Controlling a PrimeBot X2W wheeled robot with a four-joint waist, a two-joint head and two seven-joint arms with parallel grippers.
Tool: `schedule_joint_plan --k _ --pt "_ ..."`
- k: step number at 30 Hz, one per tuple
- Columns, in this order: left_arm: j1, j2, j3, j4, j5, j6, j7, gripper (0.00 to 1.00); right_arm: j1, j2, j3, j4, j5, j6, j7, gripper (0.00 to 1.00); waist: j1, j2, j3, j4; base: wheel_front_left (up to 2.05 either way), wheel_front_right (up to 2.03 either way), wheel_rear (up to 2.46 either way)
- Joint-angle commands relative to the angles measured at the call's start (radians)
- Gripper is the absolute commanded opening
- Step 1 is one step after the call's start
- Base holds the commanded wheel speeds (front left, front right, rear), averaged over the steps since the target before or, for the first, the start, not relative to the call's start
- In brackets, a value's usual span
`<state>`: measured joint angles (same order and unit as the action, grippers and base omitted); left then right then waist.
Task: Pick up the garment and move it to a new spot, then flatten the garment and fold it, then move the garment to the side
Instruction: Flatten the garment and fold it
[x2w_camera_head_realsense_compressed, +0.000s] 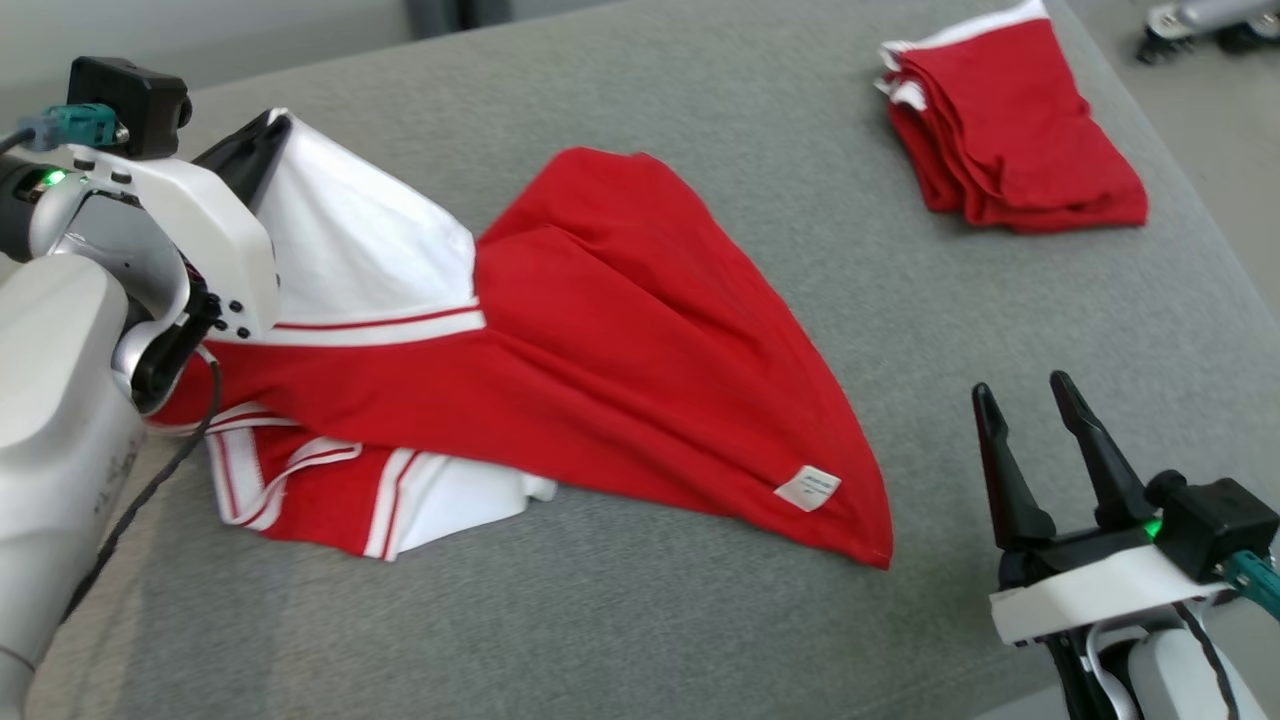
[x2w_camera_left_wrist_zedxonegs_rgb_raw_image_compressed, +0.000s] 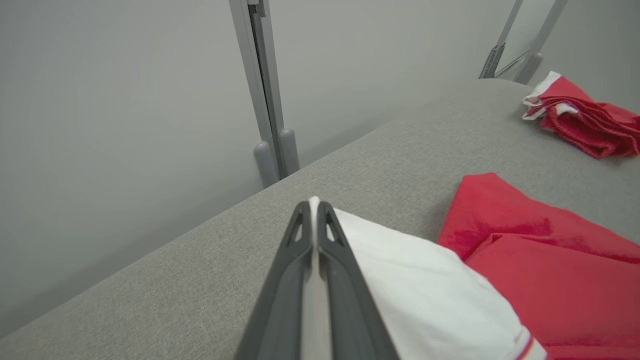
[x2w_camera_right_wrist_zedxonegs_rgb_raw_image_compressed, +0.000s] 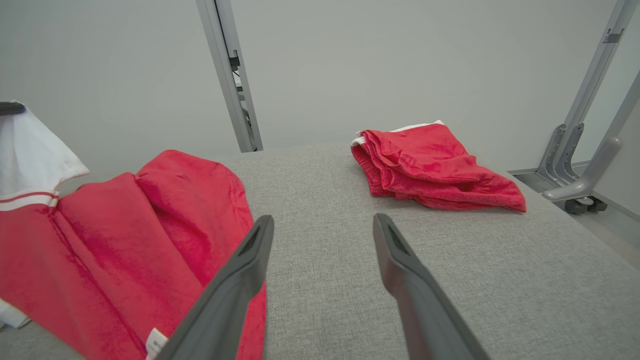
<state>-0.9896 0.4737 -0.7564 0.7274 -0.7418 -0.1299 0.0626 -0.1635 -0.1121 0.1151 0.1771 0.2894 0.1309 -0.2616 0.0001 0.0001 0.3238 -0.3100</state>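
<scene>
The jaws of my left gripper are clamped tight on the white corner of the red-and-white shirt and hold it raised. The rest of the shirt lies spread and creased on the left-middle of the grey upholstered surface, its label at the near hem. A folded red garment sits well apart at the far right. A pale grey wall and metal frame posts stand behind. My right gripper hovers near the hem, jaws spread wide, touching nothing.
</scene>
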Motion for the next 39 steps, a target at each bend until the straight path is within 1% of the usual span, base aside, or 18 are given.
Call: schedule_joint_plan --k 1,4,7,12,16,18,21,23,24,29,31,34,37,38,39 --pt "0.019 0.003 0.006 -0.005 -0.007 -0.001 -0.011 0.00 0.009 -0.011 -0.004 -0.001 -0.008 0.000 -0.005 1.00 -0.0001 -0.0001 -0.044 0.047 0.00 0.00 0.00" --pt "0.074 -0.001 0.021 -0.064 -0.024 0.007 -0.082 0.00 0.035 -0.016 -0.020 -0.001 -0.013 0.000 -0.005 1.00 -0.0001 -0.0001 -0.084 0.100 0.00 0.00 0.00" --pt "0.152 0.006 0.028 -0.146 -0.036 0.032 -0.128 0.00 0.058 -0.021 -0.033 -0.005 -0.017 0.000 -0.005 1.00 -0.0001 -0.0001 -0.117 0.151 0.00 0.00 0.00" --pt "0.328 0.025 0.041 -0.326 -0.056 0.113 -0.189 0.00 0.089 -0.028 -0.043 -0.008 -0.024 0.000 -0.005 1.00 -0.0001 -0.0001 -0.151 0.220 0.00 0.00 0.00" --pt "0.484 0.024 0.026 -0.475 -0.071 0.186 -0.217 0.00 0.115 -0.036 -0.064 -0.008 -0.027 0.000 -0.005 1.00 -0.0001 -0.0001 -0.169 0.273 0.00 0.00 0.00" --pt "0.554 0.024 0.010 -0.525 -0.070 0.217 -0.225 0.00 0.130 -0.040 -0.071 -0.006 -0.029 0.000 -0.005 1.00 -0.0001 -0.0001 -0.177 0.299 0.00 0.00 0.00" --pt "0.642 0.022 0.004 -0.570 -0.094 0.248 -0.237 0.00 0.138 -0.048 -0.074 -0.005 -0.029 0.000 -0.005 1.00 -0.0001 -0.0001 -0.184 0.325 0.00 0.00 0.00" --pt "0.693 0.013 0.006 -0.587 -0.111 0.262 -0.250 0.00 0.142 -0.050 -0.078 -0.002 -0.030 0.000 -0.005 1.00 -0.0001 -0.0001 -0.189 0.337 0.00 0.00 0.00" --pt "0.715 0.018 0.006 -0.589 -0.111 0.270 -0.258 0.00 0.142 -0.051 -0.077 -0.001 -0.030 0.000 -0.005 1.00 -0.0001 -0.0001 -0.191 0.341 0.00 0.00 0.00" --pt "0.807 0.011 0.019 -0.590 -0.148 0.293 -0.283 0.00 0.149 -0.058 -0.067 0.003 -0.030 0.000 -0.005 1.00 -0.0001 -0.0001 -0.202 0.354 0.00 0.00 0.00" --pt "0.848 0.016 0.034 -0.581 -0.166 0.293 -0.296 0.00 0.149 -0.059 -0.068 0.003 -0.028 0.000 -0.005 1.00 -0.0001 -0.0001 -0.205 0.353 0.00 0.00 0.00" --pt "0.906 0.006 0.043 -0.565 -0.177 0.299 -0.309 0.00 0.155 -0.058 -0.071 0.002 -0.025 0.000 -0.005 1.00 -0.0001 -0.0001 -0.209 0.353 0.00 0.00 0.00" --pt "0.933 -0.011 0.047 -0.538 -0.182 0.279 -0.318 0.00 0.164 -0.058 -0.074 0.005 -0.025 0.000 -0.005 1.00 -0.0001 -0.0001 -0.212 0.359 0.00 0.00 0.00" --pt "0.937 -0.017 0.048 -0.526 -0.178 0.277 -0.319 0.59 0.167 -0.058 -0.075 0.007 -0.025 0.000 -0.005 1.00 -0.0001 -0.0001 -0.214 0.360 0.00 0.00 0.00" --pt "0.938 -0.023 0.052 -0.515 -0.172 0.273 -0.321 1.00 0.169 -0.059 -0.075 0.009 -0.026 0.000 -0.005 1.00 -0.0001 -0.0001 -0.216 0.360 0.00 0.00 0.00"
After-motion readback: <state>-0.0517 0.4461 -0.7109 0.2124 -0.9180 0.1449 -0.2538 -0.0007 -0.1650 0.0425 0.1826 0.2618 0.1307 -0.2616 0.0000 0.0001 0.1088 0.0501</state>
